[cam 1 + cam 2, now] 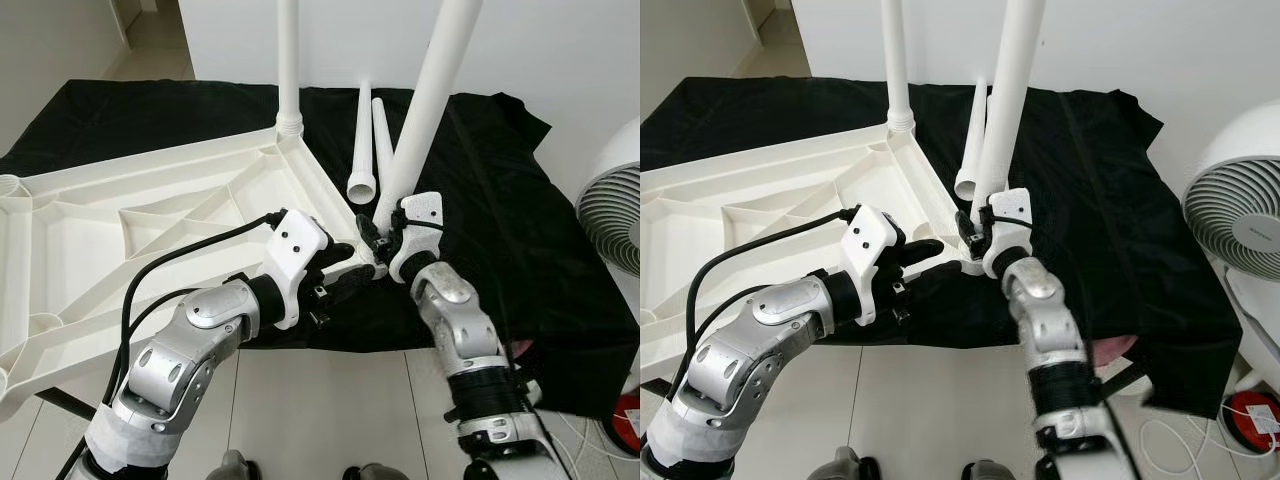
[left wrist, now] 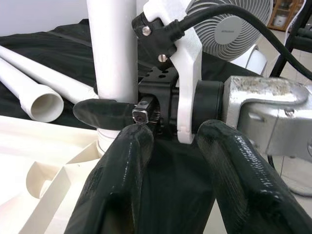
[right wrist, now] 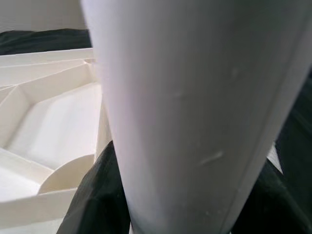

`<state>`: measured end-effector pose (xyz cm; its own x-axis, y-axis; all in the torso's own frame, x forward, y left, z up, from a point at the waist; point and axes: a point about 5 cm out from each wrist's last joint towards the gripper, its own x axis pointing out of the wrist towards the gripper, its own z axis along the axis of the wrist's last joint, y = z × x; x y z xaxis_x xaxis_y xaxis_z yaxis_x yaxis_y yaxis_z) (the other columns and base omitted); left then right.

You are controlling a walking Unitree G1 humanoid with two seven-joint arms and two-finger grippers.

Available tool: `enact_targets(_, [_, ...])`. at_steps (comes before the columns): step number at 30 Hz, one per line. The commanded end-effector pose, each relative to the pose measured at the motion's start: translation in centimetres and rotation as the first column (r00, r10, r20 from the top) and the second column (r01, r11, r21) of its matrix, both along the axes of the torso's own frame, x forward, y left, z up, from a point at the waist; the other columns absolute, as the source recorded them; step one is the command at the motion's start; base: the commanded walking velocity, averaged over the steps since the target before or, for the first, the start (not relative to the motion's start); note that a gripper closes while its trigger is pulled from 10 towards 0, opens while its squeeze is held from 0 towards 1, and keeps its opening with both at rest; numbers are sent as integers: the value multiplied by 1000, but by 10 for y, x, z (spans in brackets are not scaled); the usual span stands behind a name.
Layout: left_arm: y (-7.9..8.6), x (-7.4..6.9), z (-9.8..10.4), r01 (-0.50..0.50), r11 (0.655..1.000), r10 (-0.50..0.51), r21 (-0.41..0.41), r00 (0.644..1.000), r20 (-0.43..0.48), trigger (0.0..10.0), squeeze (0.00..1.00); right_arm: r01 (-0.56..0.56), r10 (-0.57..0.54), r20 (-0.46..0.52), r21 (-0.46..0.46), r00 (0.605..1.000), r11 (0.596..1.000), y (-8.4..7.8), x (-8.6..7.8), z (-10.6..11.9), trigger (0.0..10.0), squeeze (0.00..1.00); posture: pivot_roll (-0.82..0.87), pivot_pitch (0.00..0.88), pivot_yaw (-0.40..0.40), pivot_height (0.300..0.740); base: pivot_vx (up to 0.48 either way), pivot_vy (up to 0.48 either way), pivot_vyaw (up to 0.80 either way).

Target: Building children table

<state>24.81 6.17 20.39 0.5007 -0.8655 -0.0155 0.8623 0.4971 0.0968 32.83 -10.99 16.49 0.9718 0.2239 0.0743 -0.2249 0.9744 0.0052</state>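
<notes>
Two legs were already at the overturned white tabletop (image 1: pixel 120 215), which lay on a black cloth (image 1: pixel 520 230): one was seen standing upright in the far corner socket (image 1: pixel 288 70), and a second (image 1: pixel 425 110) was held leaning at the near right corner. The left gripper (image 1: pixel 345 280) was placed just left of that corner, its fingers (image 2: pixel 117 180) apart and closed on nothing. The right gripper (image 1: pixel 385 240) was clamped around the leaning leg's base. A jam or cross-seating could be judged the main risk, since the leg was tilted rather than in line with its socket; the tabletop could also be slid on the cloth if pushed sideways. Two loose legs (image 1: pixel 365 140) were left lying on the cloth further back. The tabletop's ribbed compartments were seen to hold nothing. A white fan (image 1: pixel 610 200) was stood at the far right.
</notes>
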Motion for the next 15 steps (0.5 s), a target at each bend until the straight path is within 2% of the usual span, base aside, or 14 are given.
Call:
enact_targets(1, [-2,-4,0,20,1000,-20,0,1000,2,10000,0,41,-40,-31,30,999,999,-2,-2,-4,10000,0,-47,61,5,740,0,0,0])
enact_targets(2, [-2,-4,0,20,1000,-20,0,1000,2,10000,0,93,-92,-30,35,995,995,2,-5,-3,10000,0,-46,63,3,740,0,0,0])
enact_targets(3, [-2,-4,0,20,1000,-20,0,1000,2,10000,0,93,-92,-30,35,995,995,2,-5,-3,10000,0,-46,63,3,740,0,0,0])
enact_targets(6, [-2,-4,0,18,1000,-18,-2,1000,0,10000,0,185,-183,-41,52,982,981,6,-10,-2,10000,0,-44,64,0,740,0,0,0])
enact_targets(10, [-2,-4,0,14,1000,-14,-3,1000,2,10000,0,158,-155,-46,66,987,985,17,-14,-1,10000,0,-40,63,-4,740,0,0,0])
enact_targets(15, [-2,-4,0,13,1000,-13,-4,1000,3,10000,0,167,-164,-47,67,985,984,17,-15,0,10000,0,-41,63,-5,740,0,0,0])
